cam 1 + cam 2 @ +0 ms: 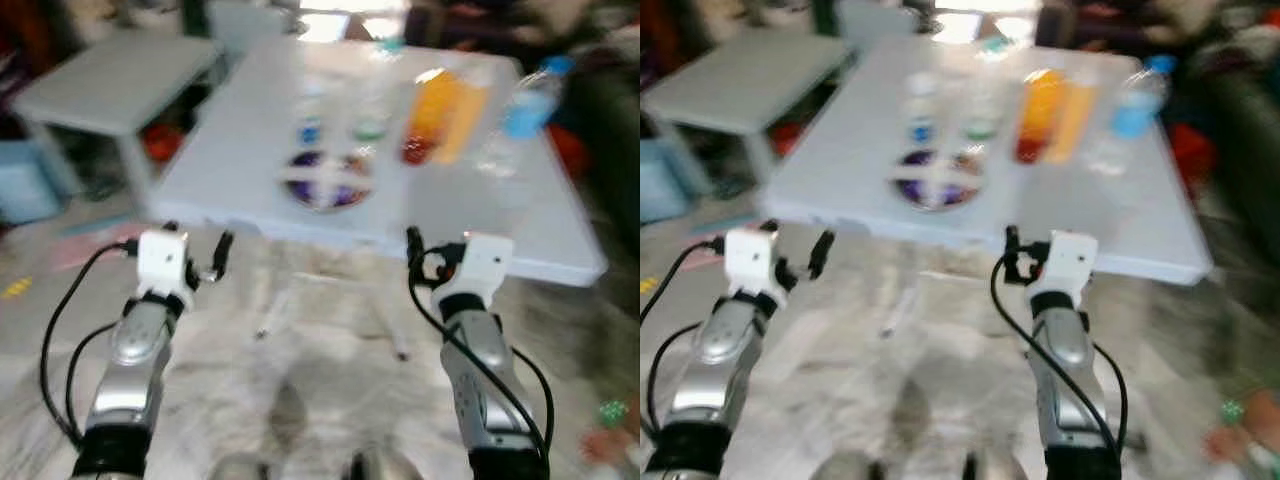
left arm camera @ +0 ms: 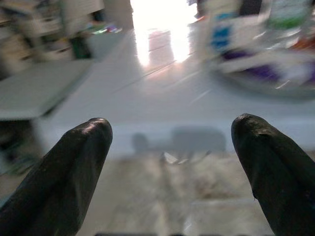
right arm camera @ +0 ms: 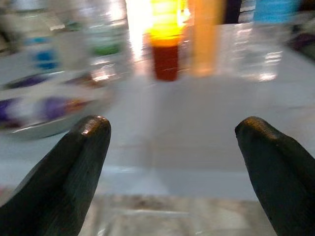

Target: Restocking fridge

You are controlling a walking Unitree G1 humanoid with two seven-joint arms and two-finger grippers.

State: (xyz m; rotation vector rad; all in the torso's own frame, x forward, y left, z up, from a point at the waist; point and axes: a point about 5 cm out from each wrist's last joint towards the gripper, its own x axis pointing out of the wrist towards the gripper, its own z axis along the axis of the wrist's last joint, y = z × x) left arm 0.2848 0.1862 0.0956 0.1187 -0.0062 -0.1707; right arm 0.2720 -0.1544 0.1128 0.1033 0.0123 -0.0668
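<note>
Both silver arms reach forward from the bottom of the head camera's frame, forearms angled up toward the near edge of a low, pale grey rectangular table [image 1: 250, 150] whose smooth top fills the upper middle of the frame. The left gripper [image 2: 172, 147] is held short of that edge at lower left, its two rounded black fingers [image 2: 78, 157] spread wide with nothing between them; the wrist camera looks between them across the glossy tabletop into a bright glare. The right gripper [image 3: 172, 147] is at centre right, just before the table's front edge, its fingers likewise spread wide and empty.

The goods for the fridge stand on the table, all softened by motion blur. A tall orange bottle with a dark red base [image 1: 432, 115] rises right of centre, with a clear plastic bottle with a blue label [image 1: 525, 105] further right. A small bottle with a blue band [image 1: 310, 125] and a tall clear one with a green band [image 1: 368, 122] stand behind a round shallow dish patterned in purple and white [image 1: 325, 185] near the table's front.

A second, smaller grey table [image 1: 110, 80] sits at upper left. The floor [image 1: 300, 380] below the arms is mottled beige stone with a dull sheen.
</note>
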